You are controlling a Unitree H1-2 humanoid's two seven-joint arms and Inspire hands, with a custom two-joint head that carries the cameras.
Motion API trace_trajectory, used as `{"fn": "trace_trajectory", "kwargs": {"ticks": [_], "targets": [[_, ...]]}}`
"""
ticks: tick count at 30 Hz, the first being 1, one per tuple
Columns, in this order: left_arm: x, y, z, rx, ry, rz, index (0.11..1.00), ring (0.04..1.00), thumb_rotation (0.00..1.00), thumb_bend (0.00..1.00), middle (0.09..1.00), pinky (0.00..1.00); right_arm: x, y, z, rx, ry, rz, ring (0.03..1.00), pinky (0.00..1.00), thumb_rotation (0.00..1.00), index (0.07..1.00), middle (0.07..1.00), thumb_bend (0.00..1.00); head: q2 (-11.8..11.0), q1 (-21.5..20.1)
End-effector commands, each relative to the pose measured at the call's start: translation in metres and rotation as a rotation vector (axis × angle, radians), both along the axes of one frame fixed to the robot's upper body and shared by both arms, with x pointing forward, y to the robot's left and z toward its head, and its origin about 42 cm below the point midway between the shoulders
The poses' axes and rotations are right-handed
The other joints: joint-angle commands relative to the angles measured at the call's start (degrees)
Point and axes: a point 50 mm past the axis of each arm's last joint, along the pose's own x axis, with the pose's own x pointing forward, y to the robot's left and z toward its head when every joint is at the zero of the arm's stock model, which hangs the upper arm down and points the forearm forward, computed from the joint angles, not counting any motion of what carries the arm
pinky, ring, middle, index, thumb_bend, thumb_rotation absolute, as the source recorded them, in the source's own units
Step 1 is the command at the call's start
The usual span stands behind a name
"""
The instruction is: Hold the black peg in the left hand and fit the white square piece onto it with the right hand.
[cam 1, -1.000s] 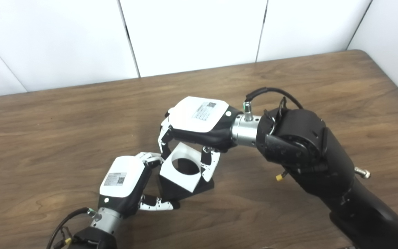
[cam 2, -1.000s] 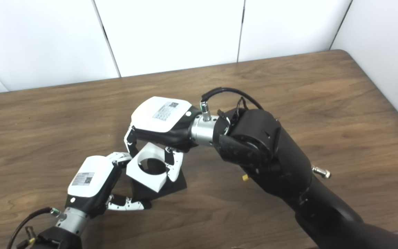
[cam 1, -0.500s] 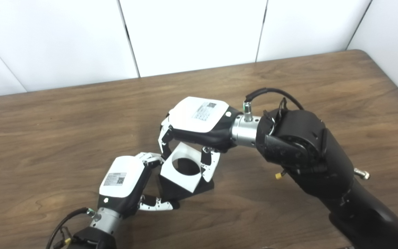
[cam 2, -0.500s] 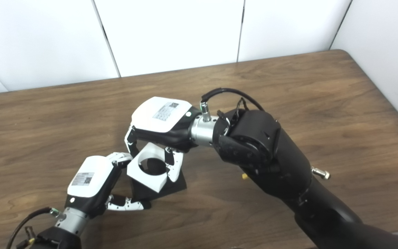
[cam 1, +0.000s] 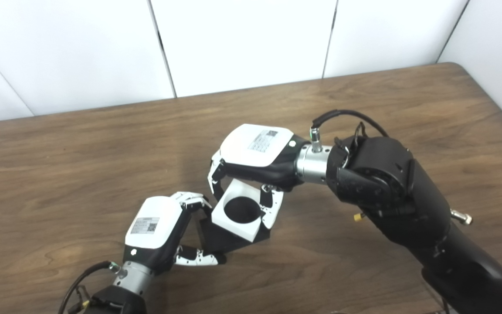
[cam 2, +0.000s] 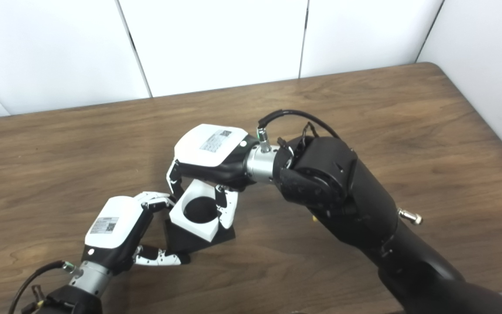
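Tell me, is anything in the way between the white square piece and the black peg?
Nothing visible is. The right hand holds the white piece directly over the black peg, which the left hand steadies on the table. The hole shows only black.

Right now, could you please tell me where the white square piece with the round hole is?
The white square piece sits near the table's centre, pinched by the right hand directly over the black peg base, beside the left hand.

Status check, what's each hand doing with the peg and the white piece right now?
Left hand shut on black peg. Right hand shut on white square piece, over the peg. Nothing in the way.
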Motion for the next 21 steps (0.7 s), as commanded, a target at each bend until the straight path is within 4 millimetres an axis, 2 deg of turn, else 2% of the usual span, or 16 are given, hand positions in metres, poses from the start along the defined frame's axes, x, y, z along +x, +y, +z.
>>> {"fn": "trace_trajectory", "kwargs": {"ticks": [1,15,21], "targets": [[-0.001,0.004,-0.001,0.023,0.029,0.009,0.487,0.786,0.05,0.52,0.756,0.70,0.000,0.002,0.002,0.013,-0.045,0.013,0.835,0.84,0.13,0.482,0.730,0.52,0.08,0.03],[-0.003,0.003,-0.001,0.021,0.031,0.011,0.487,0.782,0.05,0.52,0.752,0.70,-0.006,0.017,-0.016,-0.009,-0.027,0.039,0.839,0.85,0.13,0.483,0.731,0.52,0.18,0.26],[-0.003,0.003,-0.003,0.015,0.026,0.008,0.487,0.776,0.05,0.52,0.748,0.69,-0.001,0.017,-0.018,0.019,-0.036,0.015,0.834,0.84,0.13,0.484,0.735,0.52,0.18,0.26]]}}
